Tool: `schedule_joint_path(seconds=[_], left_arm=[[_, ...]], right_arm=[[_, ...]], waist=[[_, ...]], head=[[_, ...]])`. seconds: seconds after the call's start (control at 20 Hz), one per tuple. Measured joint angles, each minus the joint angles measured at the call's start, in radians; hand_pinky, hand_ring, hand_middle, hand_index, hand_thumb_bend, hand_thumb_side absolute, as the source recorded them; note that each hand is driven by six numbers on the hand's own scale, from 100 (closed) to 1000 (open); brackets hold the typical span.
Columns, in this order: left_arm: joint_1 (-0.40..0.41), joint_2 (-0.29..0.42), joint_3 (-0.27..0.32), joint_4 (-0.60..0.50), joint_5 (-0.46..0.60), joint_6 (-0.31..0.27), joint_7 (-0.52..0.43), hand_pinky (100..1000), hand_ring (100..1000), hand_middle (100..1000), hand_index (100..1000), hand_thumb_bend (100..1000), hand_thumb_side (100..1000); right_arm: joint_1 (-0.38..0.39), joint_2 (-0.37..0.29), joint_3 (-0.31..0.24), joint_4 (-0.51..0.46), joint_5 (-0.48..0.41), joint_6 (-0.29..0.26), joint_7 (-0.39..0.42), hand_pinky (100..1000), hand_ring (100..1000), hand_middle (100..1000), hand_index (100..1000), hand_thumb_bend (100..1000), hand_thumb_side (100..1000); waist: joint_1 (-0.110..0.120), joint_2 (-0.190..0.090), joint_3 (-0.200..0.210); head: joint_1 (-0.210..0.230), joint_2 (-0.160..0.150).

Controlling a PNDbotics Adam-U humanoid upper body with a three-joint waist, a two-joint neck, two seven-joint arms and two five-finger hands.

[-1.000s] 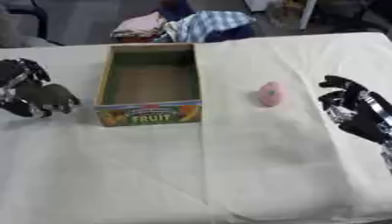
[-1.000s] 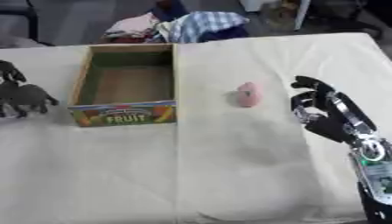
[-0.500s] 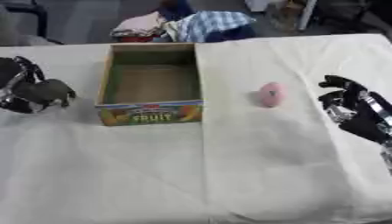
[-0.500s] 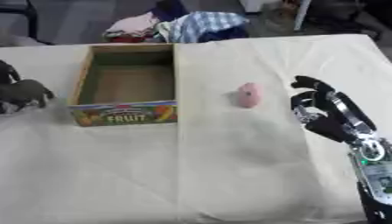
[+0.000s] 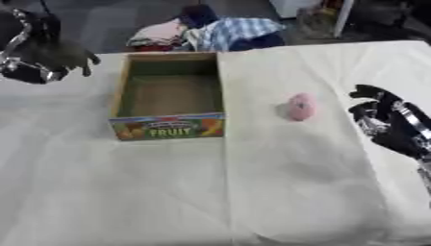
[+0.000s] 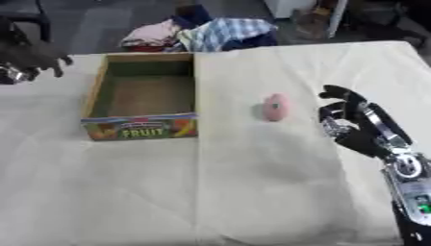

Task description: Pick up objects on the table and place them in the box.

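In the left eye view, the left hand [image 5: 33,60] is up by the far left side of the box [image 5: 168,127]. Its fingers are curled round a dark toy [image 5: 71,55]. I think the toy is on its way into the box, so the hand must go right, over the open top, and let go. The box looks empty.

In the right eye view, the right hand [image 6: 358,125] hovers open above the table [image 6: 252,192], just right of a pink thing [image 6: 274,106]. The pink thing still waits. Clothes [image 6: 202,31] lie beyond the table. Nothing blocks the box.
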State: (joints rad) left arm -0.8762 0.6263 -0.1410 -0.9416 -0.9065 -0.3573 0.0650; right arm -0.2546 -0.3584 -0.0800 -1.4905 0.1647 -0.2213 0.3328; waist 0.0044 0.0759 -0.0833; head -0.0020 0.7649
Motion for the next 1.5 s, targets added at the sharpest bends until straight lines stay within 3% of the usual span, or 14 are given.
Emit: schedule_joint_path(seconds=[0.6,0.9,1.2,1.3,1.35,1.45,1.5], left_arm=[[-0.059,-0.195,-0.027,0.061,-0.079,-0.012,0.006,665,527,473,562,528,102],[-0.043,-0.245,-0.044,0.120,-0.175,-0.050,-0.026,697,564,501,594,545,194],[-0.030,-0.262,-0.049,0.148,-0.196,-0.116,-0.137,750,643,569,670,579,302],[-0.031,-0.262,-0.048,0.146,-0.184,-0.130,-0.183,766,672,614,716,625,351],[-0.032,-0.262,-0.046,0.145,-0.174,-0.135,-0.205,782,699,667,767,737,412],[-0.032,-0.256,-0.045,0.136,-0.147,-0.144,-0.251,804,729,719,820,820,496],[-0.030,-0.252,-0.045,0.128,-0.131,-0.147,-0.274,813,738,736,832,856,525]], right_arm=[[-0.034,0.010,0.032,0.000,-0.008,-0.006,0.036,692,740,830,941,100,470],[-0.037,0.013,0.032,0.000,-0.010,-0.005,0.039,692,740,830,940,100,473],[-0.037,0.019,0.032,0.000,-0.013,-0.004,0.042,692,740,830,940,100,477],[-0.037,0.019,0.032,0.000,-0.014,-0.005,0.042,692,740,830,940,100,475],[-0.037,0.019,0.032,0.000,-0.014,-0.005,0.042,692,741,830,940,100,477],[-0.038,0.019,0.031,0.000,-0.014,-0.005,0.042,693,741,830,940,100,474],[-0.039,0.019,0.031,0.000,-0.014,-0.005,0.042,693,741,831,941,100,622]], waist=[[0.006,0.018,-0.068],[0.006,0.023,-0.072],[0.005,0.023,-0.069],[0.005,0.022,-0.065],[0.005,0.021,-0.063],[0.003,0.020,-0.058],[0.001,0.019,-0.057]], head=[[0.040,-0.001],[0.043,-0.001],[0.042,-0.001],[0.039,-0.001],[0.038,-0.001],[0.036,-0.001],[0.035,-0.001]])
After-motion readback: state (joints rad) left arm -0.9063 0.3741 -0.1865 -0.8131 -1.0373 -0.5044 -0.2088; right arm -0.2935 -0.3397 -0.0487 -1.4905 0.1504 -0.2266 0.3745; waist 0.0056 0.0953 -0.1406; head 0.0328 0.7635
